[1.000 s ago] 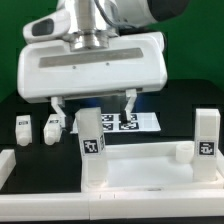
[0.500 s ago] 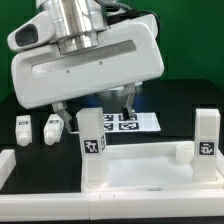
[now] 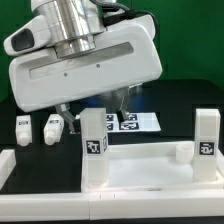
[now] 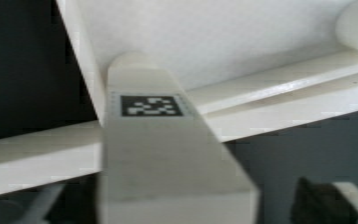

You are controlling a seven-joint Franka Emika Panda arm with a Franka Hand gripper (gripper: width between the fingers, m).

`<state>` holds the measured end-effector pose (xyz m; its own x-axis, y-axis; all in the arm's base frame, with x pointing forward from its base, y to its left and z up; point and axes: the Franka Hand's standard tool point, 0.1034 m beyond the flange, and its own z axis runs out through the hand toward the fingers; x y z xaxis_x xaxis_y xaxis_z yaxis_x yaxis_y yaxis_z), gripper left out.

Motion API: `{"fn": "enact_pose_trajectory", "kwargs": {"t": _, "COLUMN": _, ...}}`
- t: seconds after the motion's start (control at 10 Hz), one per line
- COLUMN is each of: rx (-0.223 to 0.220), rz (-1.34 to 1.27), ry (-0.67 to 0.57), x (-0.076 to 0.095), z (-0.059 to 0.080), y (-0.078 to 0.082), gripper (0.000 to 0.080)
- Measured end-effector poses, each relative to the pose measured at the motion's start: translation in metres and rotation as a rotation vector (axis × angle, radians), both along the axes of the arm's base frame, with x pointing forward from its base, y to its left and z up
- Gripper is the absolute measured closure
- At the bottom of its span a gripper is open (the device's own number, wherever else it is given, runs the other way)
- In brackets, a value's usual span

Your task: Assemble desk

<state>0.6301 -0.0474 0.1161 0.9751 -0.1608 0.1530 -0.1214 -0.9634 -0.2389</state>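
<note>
Exterior view: we list one gripper (image 3: 92, 106), jaws standing apart, over an upright tagged leg (image 3: 93, 150) on the tabletop (image 3: 145, 172)

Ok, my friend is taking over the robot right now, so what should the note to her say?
Gripper: open, tilted above the nearer upright white plastic block leg, holding nothing.
Wide flat white tabletop slab: carries that leg and a second upright leg at the exterior view's right.
Done: two legs standing; tightness unclear.
Left: two loose white legs lying on the black table need fitting.
</note>
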Motion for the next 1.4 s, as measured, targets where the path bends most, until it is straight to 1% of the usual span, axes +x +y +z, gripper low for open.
{"fn": "enact_pose_trajectory", "kwargs": {"t": 0.1, "rx": 0.013, "rz": -0.08, "ry": 0.015, "x": 0.001, "z": 0.001, "y": -0.001, "gripper": 0.0442}}
{"fn": "enact_pose_trajectory", "kwargs": {"t": 0.2, "rx": 0.018, "rz": -0.122, "ry": 0.021, "x": 0.001, "z": 0.001, "y": -0.004, "gripper": 0.0474}}
{"fn": "enact_pose_trajectory", "kwargs": {"t": 0.5, "rx": 0.066, "rz": -0.464, "ry": 0.057, "x": 0.006, "z": 0.0, "y": -0.009, "gripper": 0.0475}}
{"fn": "enact_pose_trajectory", "kwargs": {"t": 0.7, "rx": 0.122, "rz": -0.796, "ry": 0.121, "x": 0.006, "z": -0.001, "y": -0.01, "gripper": 0.0475}}
{"fn": "enact_pose_trajectory", "kwargs": {"t": 0.8, "rx": 0.159, "rz": -0.992, "ry": 0.16, "x": 0.006, "z": -0.001, "y": -0.01, "gripper": 0.0475}}
{"fn": "enact_pose_trajectory", "kwargs": {"t": 0.9, "rx": 0.185, "rz": -1.079, "ry": 0.176, "x": 0.005, "z": -0.001, "y": -0.012, "gripper": 0.0475}}
{"fn": "enact_pose_trajectory", "kwargs": {"t": 1.1, "rx": 0.184, "rz": -1.046, "ry": 0.173, "x": 0.005, "z": 0.0, "y": -0.012, "gripper": 0.0475}}
{"fn": "enact_pose_trajectory", "kwargs": {"t": 1.2, "rx": 0.172, "rz": -1.011, "ry": 0.17, "x": 0.004, "z": -0.001, "y": -0.011, "gripper": 0.0396}}
{"fn": "enact_pose_trajectory", "kwargs": {"t": 1.3, "rx": 0.122, "rz": -0.822, "ry": 0.16, "x": 0.001, "z": -0.001, "y": -0.008, "gripper": 0.0396}}
{"fn": "enact_pose_trajectory", "kwargs": {"t": 1.4, "rx": 0.083, "rz": -0.627, "ry": 0.149, "x": 0.001, "z": 0.0, "y": -0.006, "gripper": 0.0225}}
